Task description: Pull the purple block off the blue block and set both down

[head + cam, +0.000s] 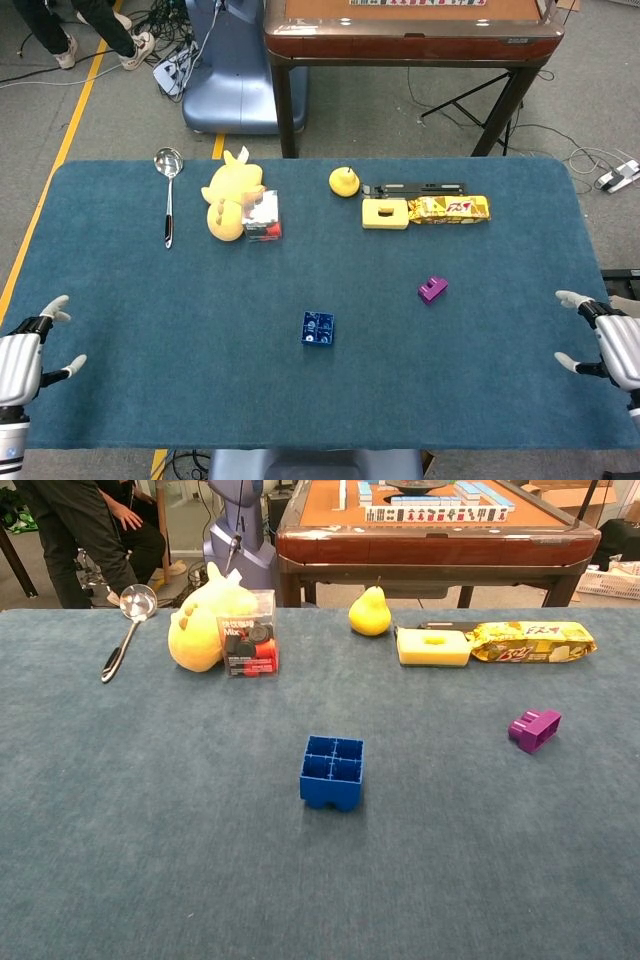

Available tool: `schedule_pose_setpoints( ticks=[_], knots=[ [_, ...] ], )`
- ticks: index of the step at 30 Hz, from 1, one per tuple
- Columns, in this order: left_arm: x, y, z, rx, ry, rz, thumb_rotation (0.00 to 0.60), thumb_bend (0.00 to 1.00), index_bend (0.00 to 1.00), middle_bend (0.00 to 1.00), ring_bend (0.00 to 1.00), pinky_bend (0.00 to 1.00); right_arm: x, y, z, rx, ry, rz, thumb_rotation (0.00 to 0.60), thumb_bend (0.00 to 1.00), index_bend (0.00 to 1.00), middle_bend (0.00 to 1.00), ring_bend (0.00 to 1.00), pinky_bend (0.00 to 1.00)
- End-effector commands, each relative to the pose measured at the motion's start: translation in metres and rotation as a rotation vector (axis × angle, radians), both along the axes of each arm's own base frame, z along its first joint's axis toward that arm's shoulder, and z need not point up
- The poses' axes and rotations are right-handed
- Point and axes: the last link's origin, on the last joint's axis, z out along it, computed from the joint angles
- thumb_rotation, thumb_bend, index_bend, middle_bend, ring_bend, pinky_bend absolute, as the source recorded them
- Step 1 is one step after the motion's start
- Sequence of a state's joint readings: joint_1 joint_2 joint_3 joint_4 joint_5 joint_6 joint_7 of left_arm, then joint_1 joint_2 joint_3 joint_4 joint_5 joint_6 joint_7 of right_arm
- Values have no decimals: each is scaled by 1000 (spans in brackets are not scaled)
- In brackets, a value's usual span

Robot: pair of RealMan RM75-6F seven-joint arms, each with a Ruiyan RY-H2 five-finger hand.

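The job looked finished to me. The blue block (317,328) sat on the blue tablecloth (200,390) near the middle, its open grid of cells facing up, with nothing on top of it. The purple block (432,290) lay on the cloth well apart from it, off toward my right side and a little farther from me. Neither block touched the other, and neither was in my grasp.

My left hand (20,357) was at the near left edge of the table, holding nothing, thumb and fingers spread apart. My right hand (612,340) was at the near right edge, likewise empty with its fingers apart. The chest view showed neither hand, only the two blocks and several other things resting on the cloth. As far as I could judge, nothing remained but to leave both blocks where they lay.

As for writing, little could be read. The clear box (250,633) beside the yellow plush toy (200,620) carried a label on which I could make out "Mix" and nothing more. The yellow snack packet (532,640) at the far side bore red lettering too small and skewed for me to read. The yellow sponge (433,646) beside it showed no print I could see.
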State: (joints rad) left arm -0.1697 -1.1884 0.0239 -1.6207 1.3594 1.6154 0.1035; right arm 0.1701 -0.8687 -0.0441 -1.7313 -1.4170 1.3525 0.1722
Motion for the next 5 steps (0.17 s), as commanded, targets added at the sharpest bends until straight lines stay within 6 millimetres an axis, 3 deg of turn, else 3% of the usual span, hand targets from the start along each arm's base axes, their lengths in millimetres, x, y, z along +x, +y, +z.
schedule_pose_setpoints(
  ticks=[1, 5],
  knots=[
    [0, 0, 3, 5, -6, 4, 600, 0, 211, 357, 373, 562, 3, -3, 4, -10, 5, 9, 600, 106, 231, 299, 305, 422],
    [2, 0, 1, -3, -25, 10, 600, 0, 211, 357, 373, 562, 6, -11, 9, -15, 13, 19, 600, 106, 231, 301, 305, 422]
  ],
)
